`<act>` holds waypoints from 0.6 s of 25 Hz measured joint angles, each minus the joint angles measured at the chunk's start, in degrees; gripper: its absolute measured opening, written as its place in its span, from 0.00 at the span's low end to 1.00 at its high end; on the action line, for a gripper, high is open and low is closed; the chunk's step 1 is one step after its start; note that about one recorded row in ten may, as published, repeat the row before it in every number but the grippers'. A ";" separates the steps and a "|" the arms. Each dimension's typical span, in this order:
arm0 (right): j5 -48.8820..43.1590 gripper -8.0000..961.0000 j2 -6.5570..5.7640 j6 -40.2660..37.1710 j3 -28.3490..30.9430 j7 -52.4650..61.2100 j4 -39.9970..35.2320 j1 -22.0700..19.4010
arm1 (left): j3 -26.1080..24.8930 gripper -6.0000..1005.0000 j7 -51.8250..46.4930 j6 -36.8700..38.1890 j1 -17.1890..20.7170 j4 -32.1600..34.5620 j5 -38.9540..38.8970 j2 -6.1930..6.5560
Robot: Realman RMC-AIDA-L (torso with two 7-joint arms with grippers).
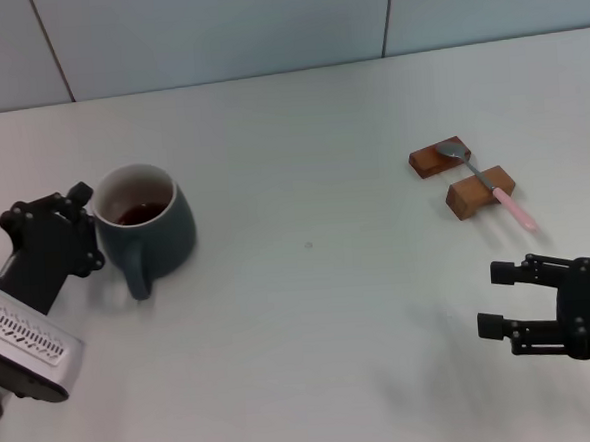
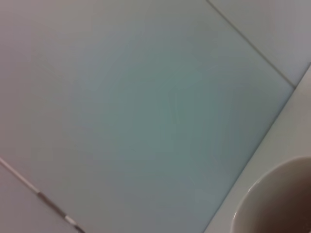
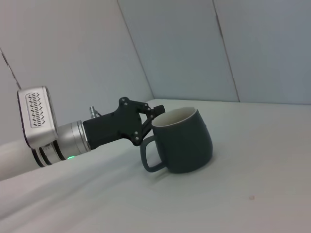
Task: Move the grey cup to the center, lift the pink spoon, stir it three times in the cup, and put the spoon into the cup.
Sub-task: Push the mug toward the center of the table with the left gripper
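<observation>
- R gripper (image 1: 502, 298) nearest me, low on the right side of the table (image 1: 314, 360), hovering over bare surface. Fingers spread wide, nothing between them. Idle for now, I judge.
- L gripper (image 1: 87, 226) at the left side, pressed up to the rim of the grey cup (image 1: 145, 230). In the R wrist view its fingers (image 3: 154, 112) sit at the cup's (image 3: 182, 141) lip on the side above the handle. Looks like a narrow pinch on the rim wall, one finger inside and one out, but I can't confirm full closure. L wrist view only shows a slice of the cup's pale rim (image 2: 272, 204), no fingers.
- Cup upright on the table, left of centre, handle toward me, dark liquid inside.
- Step in hand, my read: step 1, cup to centre. Grasp seems to be at or near seating; cup already being moved.
- This move calls for: firm pinch on rim, then slide or low carry rightward to mid-table. Keep it level, go slow, liquid can slosh.
- Further back, right: pink spoon (image 1: 488, 184) bridging two wooden blocks (image 1: 463, 176), metal bowl on the far block, pink handle overhanging the near one toward me. Untouched. Well apart from the cup.
- R gripper is near the spoon handle, good for the later pickup.
</observation>
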 joint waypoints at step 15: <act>0.01 0.86 0.00 0.00 0.00 0.24 -0.02 -0.22 | -5.51 0.00 0.06 -0.28 -1.92 -6.31 11.88 0.01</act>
